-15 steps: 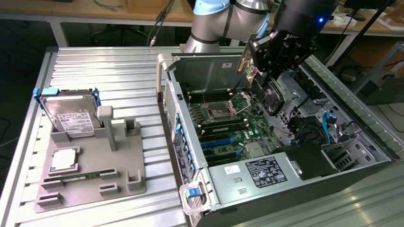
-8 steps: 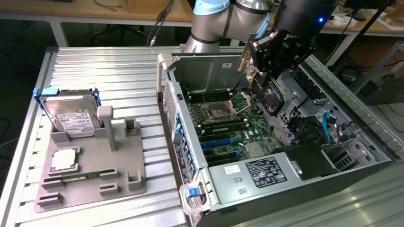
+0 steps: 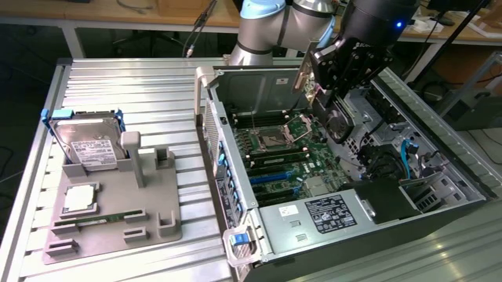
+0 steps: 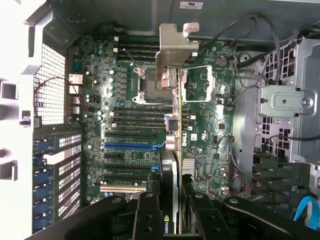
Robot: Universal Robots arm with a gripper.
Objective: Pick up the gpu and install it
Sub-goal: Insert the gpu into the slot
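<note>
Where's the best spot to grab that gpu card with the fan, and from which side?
Pinch the gpu across its two flat faces, coming down onto its long edge, at the end away from the metal bracket. It is thin and flat, so the faces give the hand broad surfaces, as its grip here shows, and the lower edge faces the motherboard.

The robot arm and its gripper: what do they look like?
The arm has silver-grey round tubes and light blue joint caps. Its wrist housing is black, with a small blue light. The gripper is black, built from jointed links with round pins.
</note>
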